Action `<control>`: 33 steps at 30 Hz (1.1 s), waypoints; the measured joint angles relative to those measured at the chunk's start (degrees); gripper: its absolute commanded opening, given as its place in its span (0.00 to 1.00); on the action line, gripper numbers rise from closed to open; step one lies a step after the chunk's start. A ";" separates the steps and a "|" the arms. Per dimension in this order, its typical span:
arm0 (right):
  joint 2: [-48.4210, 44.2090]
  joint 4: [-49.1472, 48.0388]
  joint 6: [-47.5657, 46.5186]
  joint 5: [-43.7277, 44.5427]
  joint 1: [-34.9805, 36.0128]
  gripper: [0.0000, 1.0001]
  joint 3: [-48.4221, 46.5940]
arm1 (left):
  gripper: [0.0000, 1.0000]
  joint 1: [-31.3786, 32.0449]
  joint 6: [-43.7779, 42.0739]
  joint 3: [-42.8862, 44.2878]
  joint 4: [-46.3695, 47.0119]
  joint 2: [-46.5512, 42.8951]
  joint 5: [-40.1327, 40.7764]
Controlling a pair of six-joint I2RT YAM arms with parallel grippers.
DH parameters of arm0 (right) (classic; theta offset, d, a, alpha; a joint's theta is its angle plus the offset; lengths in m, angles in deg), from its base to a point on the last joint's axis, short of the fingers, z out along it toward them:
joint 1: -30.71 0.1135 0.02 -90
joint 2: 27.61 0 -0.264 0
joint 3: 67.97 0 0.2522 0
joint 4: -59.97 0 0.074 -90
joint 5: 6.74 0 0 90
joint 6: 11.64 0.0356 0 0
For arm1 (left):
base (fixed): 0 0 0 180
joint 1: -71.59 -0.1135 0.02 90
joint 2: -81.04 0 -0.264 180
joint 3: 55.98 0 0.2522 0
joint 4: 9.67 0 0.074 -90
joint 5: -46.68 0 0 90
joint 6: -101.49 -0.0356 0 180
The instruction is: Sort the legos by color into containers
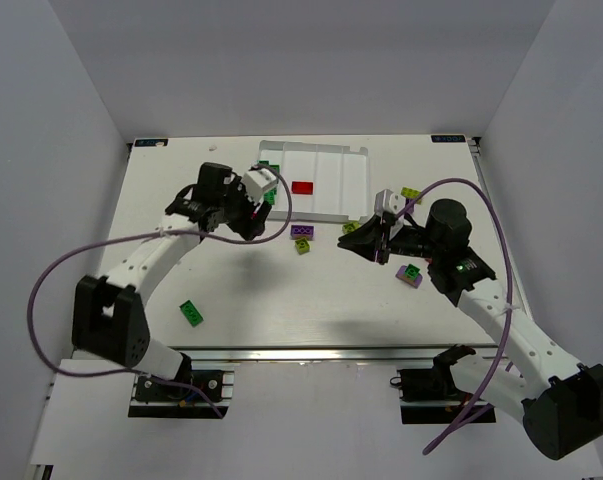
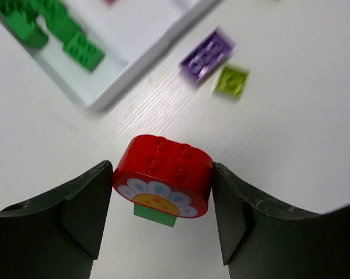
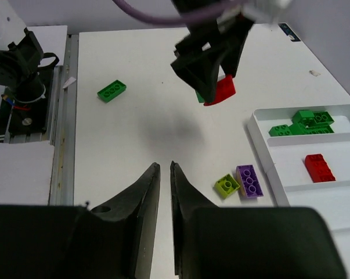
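Note:
My left gripper [image 2: 163,200] is shut on a red rounded lego [image 2: 163,168] with a flower print and a green piece beneath it, held above the table. From the right wrist view, that lego [image 3: 221,90] hangs in the left fingers, left of the white tray [image 3: 267,157]. The tray's [image 1: 351,185] end compartment holds several green legos [image 2: 47,26], and another holds one red lego [image 1: 302,187]. My right gripper [image 3: 165,164] is high over bare table, its jaws almost together with nothing between them. A purple lego [image 3: 248,181] and a yellow-green one [image 3: 227,185] lie just left of it.
A green lego [image 1: 191,313] lies alone near the left arm. Right of the tray are a yellow-green lego [image 1: 411,193], a small green one [image 1: 349,227] and a purple lego with green on it [image 1: 411,275]. Purple cables loop off both arms.

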 measured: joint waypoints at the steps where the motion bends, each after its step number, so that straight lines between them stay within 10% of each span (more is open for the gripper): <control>1: 0.17 -0.24 0.55 0.17 0.00 0.18 0.00 | 0.00 0.00 2.84 -1.46 2.71 -2.75 -2.08; 9: 1.16 -5.88 9.60 7.39 0.26 0.30 2.91 | 0.00 0.09 36.33 -10.91 27.36 -12.48 -11.34; 13: 1.16 -11.43 15.56 13.90 1.99 0.89 6.25 | 0.00 0.15 53.86 -20.94 40.79 -14.08 -11.23; 21: 2.80 -19.08 19.43 22.58 7.54 0.89 8.79 | 0.00 2.60 73.55 -25.64 51.49 -14.51 -5.20; 33: 14.40 -15.52 18.88 44.26 23.41 0.89 4.11 | 0.00 3.89 77.22 -26.88 58.27 -15.06 -4.09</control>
